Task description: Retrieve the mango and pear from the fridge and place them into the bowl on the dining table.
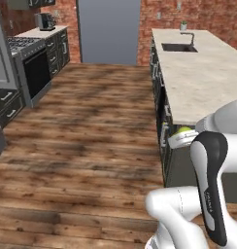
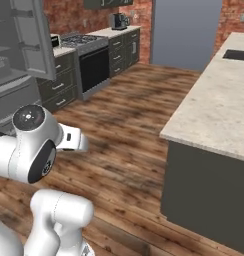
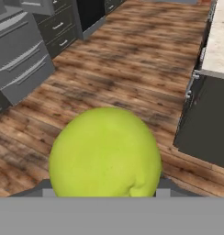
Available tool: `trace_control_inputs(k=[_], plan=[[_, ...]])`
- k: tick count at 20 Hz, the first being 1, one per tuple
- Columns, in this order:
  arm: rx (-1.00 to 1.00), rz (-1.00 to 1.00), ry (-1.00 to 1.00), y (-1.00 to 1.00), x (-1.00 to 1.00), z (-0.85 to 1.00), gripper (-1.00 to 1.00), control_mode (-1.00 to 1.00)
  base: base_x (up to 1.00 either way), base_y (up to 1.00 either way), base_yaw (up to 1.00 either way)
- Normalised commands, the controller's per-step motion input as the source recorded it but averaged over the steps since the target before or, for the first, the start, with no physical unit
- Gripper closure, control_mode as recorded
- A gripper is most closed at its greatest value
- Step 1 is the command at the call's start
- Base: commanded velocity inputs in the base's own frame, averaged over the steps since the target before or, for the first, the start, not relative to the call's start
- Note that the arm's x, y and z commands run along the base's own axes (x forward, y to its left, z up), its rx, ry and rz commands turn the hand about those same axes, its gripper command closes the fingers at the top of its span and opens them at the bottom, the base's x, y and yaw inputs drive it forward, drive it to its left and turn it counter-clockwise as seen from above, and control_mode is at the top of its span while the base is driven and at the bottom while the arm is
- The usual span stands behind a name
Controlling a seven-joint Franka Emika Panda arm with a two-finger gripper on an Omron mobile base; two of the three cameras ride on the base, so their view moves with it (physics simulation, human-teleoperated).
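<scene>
The pear (image 3: pixel 104 153), round and bright yellow-green, sits close to the hand camera with my gripper (image 3: pixel 104 193) shut on it. From the left base view the pear (image 1: pixel 184 130) peeks out above the white hand, and the gripper (image 1: pixel 181 138) hangs over the wooden floor beside the island's dark side. The fridge (image 2: pixel 29 45) stands at the left with its grey door swung open, showing shelves and lower drawers (image 3: pixel 22 55). The mango, the bowl and the dining table are out of view.
A long kitchen island (image 1: pixel 203 73) with a beige speckled top and a sink (image 1: pixel 177 47) runs along the right. A stove (image 2: pixel 91 62) and dark cabinets (image 1: pixel 57 51) line the left wall. Wooden floor (image 1: pixel 91 126) lies between them.
</scene>
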Motion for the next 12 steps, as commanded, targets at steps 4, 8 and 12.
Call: trace_control_inputs(k=[4,8,12], plan=[[0.0,0.0,0.0,0.0,0.0,0.0,1.0,1.0,-0.18,-0.91,-0.21],[0.0,0.0,0.0,0.0,0.0,0.0,1.0,1.0,-0.2,-0.95,-0.2],[0.0,0.0,0.0,0.0,0.0,0.0,1.0,1.0,-0.19,-0.96,-0.24]])
